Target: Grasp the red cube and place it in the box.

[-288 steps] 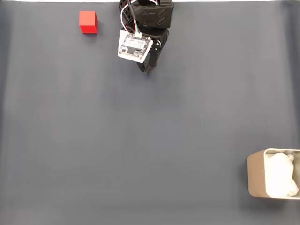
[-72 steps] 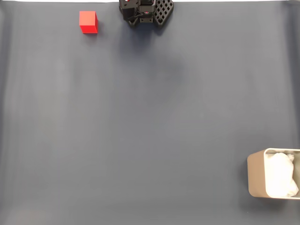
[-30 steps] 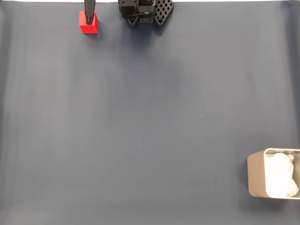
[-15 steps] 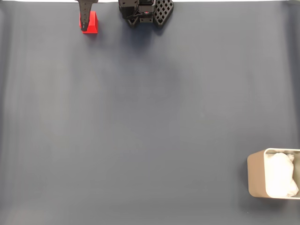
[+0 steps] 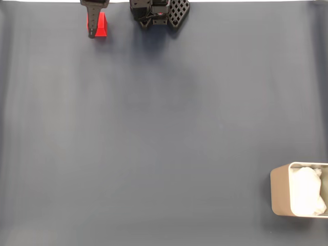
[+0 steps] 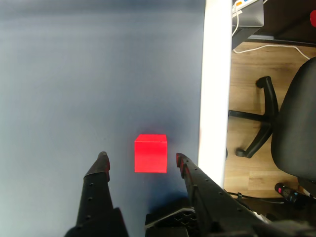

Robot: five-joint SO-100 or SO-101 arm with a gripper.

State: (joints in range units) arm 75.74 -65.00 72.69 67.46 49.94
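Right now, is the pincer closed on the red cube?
No, in the wrist view the pincer stands open, its fingertips either side of the red cube with gaps.

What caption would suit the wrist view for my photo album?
Open pincer straddling the red cube near the table's white edge, with an office chair beyond.

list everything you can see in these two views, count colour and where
red cube: one, bright red, on the mat near its far edge, between the open fingers in the wrist view; top left in the fixed view
box: one, beige-grey, bottom right of the fixed view, cut off by the frame
white lining: one, white, crumpled inside the box
mat: one, dark grey-blue, covering the table
office chair: one, black, on the wooden floor beyond the table edge in the wrist view
cables: white, on the floor at top right of the wrist view
arm base: one, black, top centre of the fixed view
gripper: one, black, open, straddling the cube without touching it
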